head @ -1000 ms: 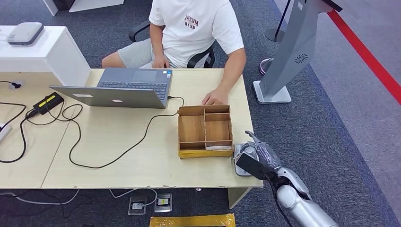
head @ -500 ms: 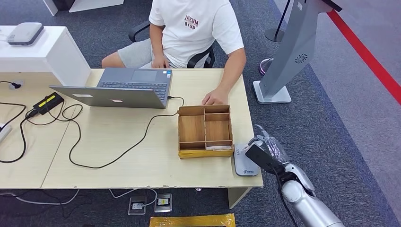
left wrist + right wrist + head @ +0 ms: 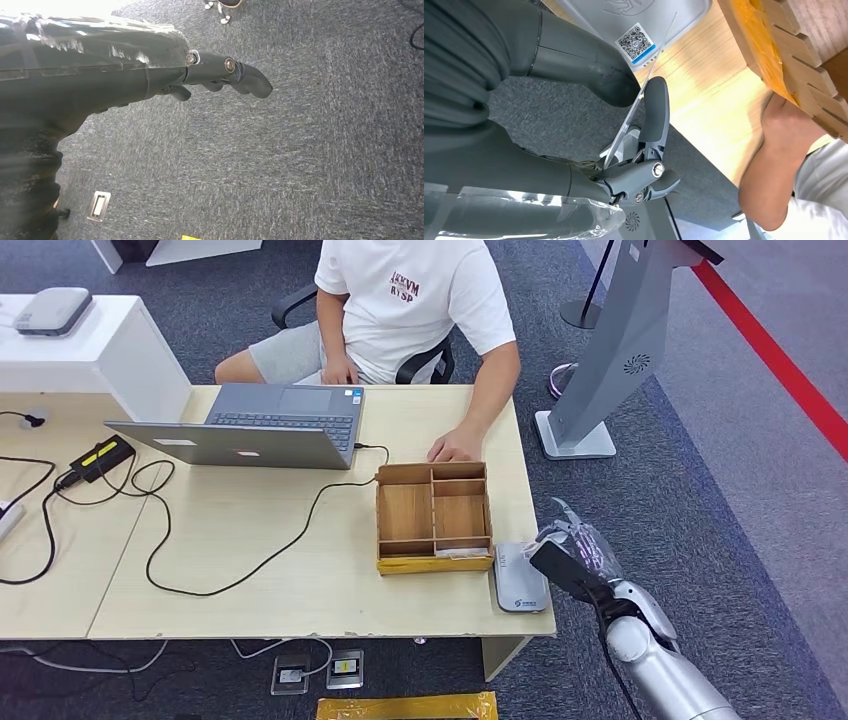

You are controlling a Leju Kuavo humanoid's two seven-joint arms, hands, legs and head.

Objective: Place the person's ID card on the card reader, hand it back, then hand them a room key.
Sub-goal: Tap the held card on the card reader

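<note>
My right hand point(image 3: 572, 558) hovers just past the table's right edge, beside the grey card reader point(image 3: 520, 580). In the right wrist view the ID card point(image 3: 644, 87) appears edge-on as a thin pale sheet, pinched between the thick thumb point(image 3: 574, 55) and a dark finger point(image 3: 655, 115). The card reader point(image 3: 639, 20) with its QR label lies beyond the card. The person point(image 3: 415, 300) sits across the table with one hand point(image 3: 455, 447) resting behind the wooden box point(image 3: 434, 515). My left hand point(image 3: 220, 75) hangs over the carpet, holding nothing.
The wooden box has several compartments, with a pale flat item point(image 3: 455, 552) in its near slot. An open laptop point(image 3: 250, 425) and black cables point(image 3: 200, 540) cover the table's middle and left. A grey kiosk stand point(image 3: 610, 360) rises on the floor to the right.
My right hand has moved right and slightly away from the reader, carrying the card off its top; the reader now lies uncovered. The person has not moved.
</note>
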